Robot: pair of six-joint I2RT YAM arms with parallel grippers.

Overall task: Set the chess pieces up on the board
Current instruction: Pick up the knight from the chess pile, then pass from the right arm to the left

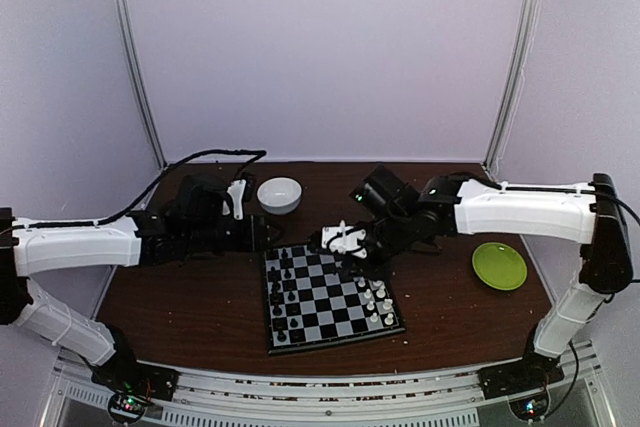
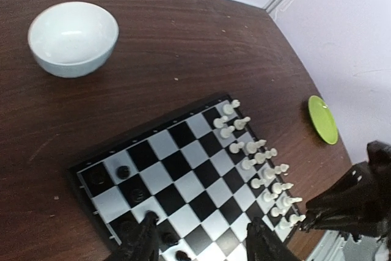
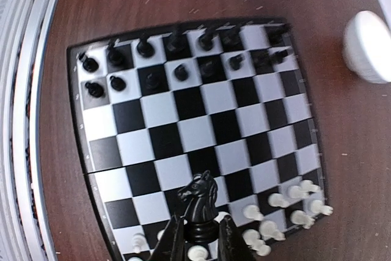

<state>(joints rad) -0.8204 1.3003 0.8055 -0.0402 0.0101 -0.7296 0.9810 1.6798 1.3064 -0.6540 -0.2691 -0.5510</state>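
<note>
Board [image 1: 325,297]: centre of table [image 1: 180,297], middle rows bare.
Black pieces [image 3: 181,71]: two rows along left edge.
White pieces [image 2: 250,147]: along right edge.
Right gripper [image 3: 198,233]: clamped on black knight [image 3: 197,197], above white side.
Left gripper [image 2: 203,246]: fingers apart, empty, beside bowl [image 1: 279,194].

The small checkered board [image 3: 201,128] lies flat, black chess pieces [image 3: 145,46] standing in two rows at one edge, white pieces [image 3: 278,200] clustered opposite; a black knight [image 3: 198,195] is held tipped on its side over the white end
</note>
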